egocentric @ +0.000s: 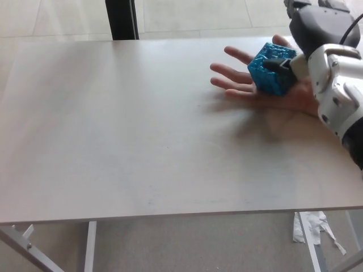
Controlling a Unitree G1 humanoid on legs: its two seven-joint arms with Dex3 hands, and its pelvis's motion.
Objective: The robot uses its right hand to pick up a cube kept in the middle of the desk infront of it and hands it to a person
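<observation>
The blue cube (267, 72) rests on a person's open palm (237, 84), which lies palm-up over the desk's (142, 130) far right part. My right hand (315, 27) is raised above and to the right of the cube, fingers apart. One black fingertip (274, 64) shows over the cube's top. The white forearm runs down the picture's right edge. My left hand does not show.
A black post (121, 20) stands behind the desk's far edge. Scraps of white paper (309, 224) lie on the floor under the front right corner. A white desk leg (89, 249) shows at the lower left.
</observation>
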